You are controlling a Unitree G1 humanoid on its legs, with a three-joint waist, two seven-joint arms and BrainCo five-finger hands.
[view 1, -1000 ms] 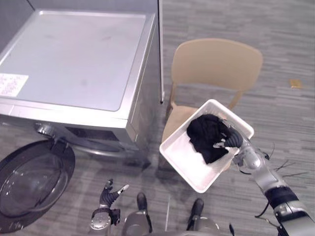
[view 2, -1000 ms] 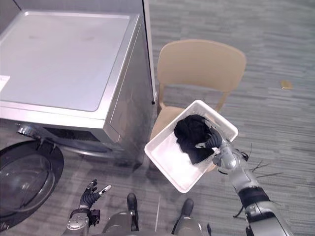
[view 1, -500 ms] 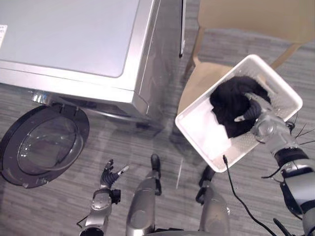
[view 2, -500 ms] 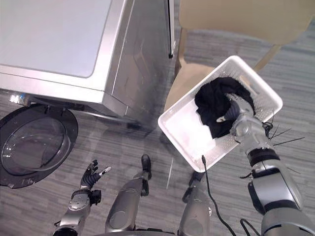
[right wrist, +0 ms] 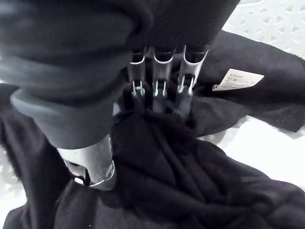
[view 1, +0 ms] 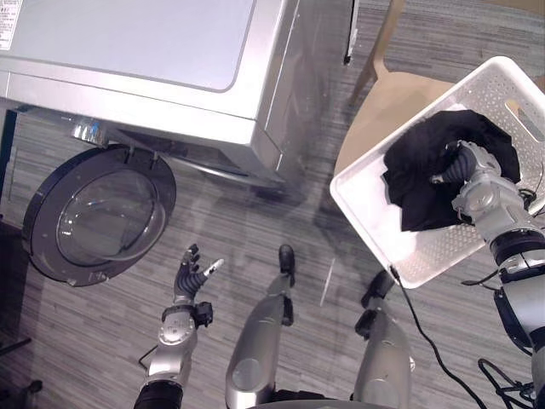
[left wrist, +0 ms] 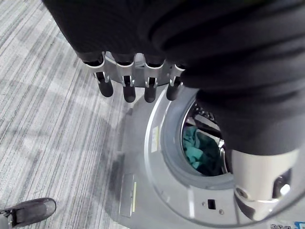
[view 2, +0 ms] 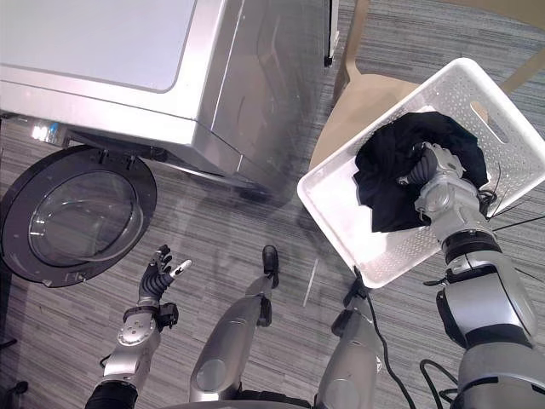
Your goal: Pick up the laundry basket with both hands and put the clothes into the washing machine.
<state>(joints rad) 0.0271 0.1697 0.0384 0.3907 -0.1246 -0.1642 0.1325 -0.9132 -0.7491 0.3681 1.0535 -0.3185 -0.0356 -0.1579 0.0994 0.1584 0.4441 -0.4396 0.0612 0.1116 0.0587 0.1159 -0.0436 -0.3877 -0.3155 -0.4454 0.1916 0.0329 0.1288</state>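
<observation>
Clothes point(view 1: 415, 181), black, lie bunched under the right hand's point(view 1: 479, 187) closing fingers inside the basket point(view 1: 450, 252); left hand point(view 1: 188, 278) open.

The right hand point(view 2: 438, 194) seems sunk deeper into the black clothes point(view 2: 383, 183).

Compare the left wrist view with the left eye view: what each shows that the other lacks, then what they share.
Left wrist view: teal cloth inside the silver washing machine. Left eye view: a white perforated plastic basket on a tan wooden chair, black clothing in it under the right hand's closing fingers. Both: the open left hand, the machine, grey striped floor.
</observation>
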